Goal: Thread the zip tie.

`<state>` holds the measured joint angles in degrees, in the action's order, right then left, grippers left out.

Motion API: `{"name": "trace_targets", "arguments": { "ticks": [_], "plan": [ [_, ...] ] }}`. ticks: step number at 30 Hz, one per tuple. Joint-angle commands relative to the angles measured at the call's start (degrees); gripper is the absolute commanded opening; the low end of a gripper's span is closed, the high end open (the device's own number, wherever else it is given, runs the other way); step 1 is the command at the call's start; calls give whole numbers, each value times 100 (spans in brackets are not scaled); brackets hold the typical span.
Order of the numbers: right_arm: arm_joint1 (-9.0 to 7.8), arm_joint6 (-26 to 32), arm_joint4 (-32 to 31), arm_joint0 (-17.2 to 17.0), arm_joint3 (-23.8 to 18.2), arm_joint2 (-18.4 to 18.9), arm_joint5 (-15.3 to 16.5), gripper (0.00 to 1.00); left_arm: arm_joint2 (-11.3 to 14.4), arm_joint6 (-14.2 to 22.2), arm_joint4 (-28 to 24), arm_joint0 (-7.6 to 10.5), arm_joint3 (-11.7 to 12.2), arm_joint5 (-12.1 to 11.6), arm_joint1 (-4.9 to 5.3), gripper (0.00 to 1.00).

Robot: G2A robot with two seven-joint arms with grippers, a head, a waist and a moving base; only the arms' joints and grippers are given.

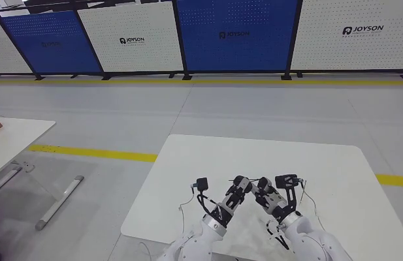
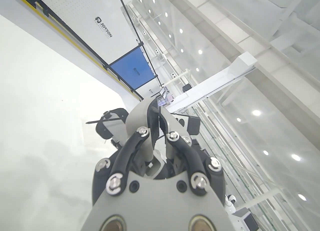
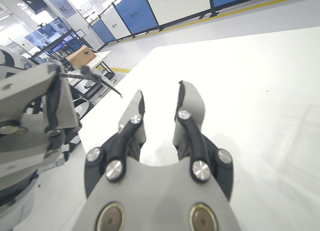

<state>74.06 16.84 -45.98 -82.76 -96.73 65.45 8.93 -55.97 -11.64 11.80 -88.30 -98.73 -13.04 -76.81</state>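
Left gripper [image 2: 157,111] pinched shut on the zip tie [image 3: 100,80], held up over the table [image 3: 237,66]; right gripper [image 3: 161,91] partly open, empty, just beside the tie's free tail (already through the head? can't tell). Looks like the threading/pull step: I'd say right needs to close on that tail next

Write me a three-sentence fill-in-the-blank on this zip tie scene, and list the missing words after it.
1. The zip tie clamped in the left gripper is ___ in colour.
2. The right gripper stands ___, holding nothing.
3. Both grippers are over a ___ table.

Missing words: black; open; white.
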Motion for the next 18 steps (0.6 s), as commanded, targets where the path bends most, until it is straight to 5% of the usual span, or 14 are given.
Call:
{"name": "trace_targets", "arguments": {
  "ticks": [1,18],
  "plan": [
    [-7,-14,37,-27,-20,28,41,43,20,30,11,12,34,-3,-3,0],
    [-33,162,-3,-6,35,-14,125,36,71,-50,-41,57,100,13,-36,0]
  ]
}}
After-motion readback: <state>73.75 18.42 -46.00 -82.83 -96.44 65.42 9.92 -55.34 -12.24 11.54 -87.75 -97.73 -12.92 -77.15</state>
